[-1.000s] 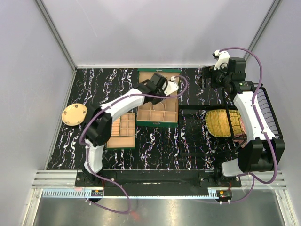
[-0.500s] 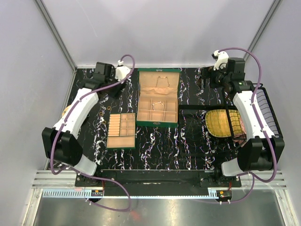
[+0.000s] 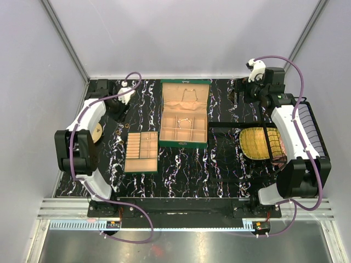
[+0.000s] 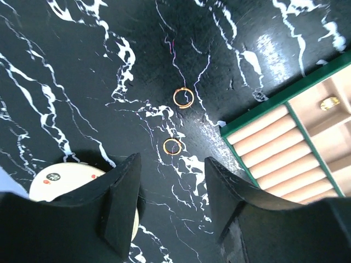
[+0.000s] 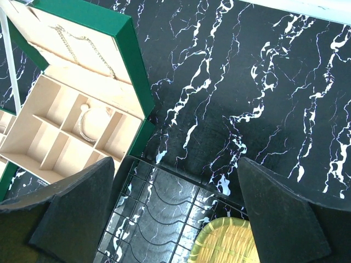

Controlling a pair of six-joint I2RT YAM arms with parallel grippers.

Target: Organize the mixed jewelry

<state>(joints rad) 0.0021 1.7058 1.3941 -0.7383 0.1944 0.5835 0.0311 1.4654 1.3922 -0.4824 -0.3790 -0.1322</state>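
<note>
While left hand (image 4: 172, 183) gapes — gold rings (image 4: 172, 146) lie below.

The left gripper (image 4: 173, 164) hung with its jaws apart over bare marbled tabletop (image 4: 82, 82). 2 obstacles flanked that patch: the green-edged tray (image 4: 285, 148) on one side and a round pale disc (image 4: 55, 178) on the other, partly under a finger. Just ahead, the nearer ring (image 4: 172, 146) and the farther ring (image 4: 183, 97) lay in the open, apart from each other. Below the wide-spread right gripper (image 5: 175, 161), the open green box (image 5: 131, 60), a black wire rack (image 5: 159, 208) and the yellow mat (image 5: 225, 244) crowded one side, while open tabletop stretched beyond.
</note>
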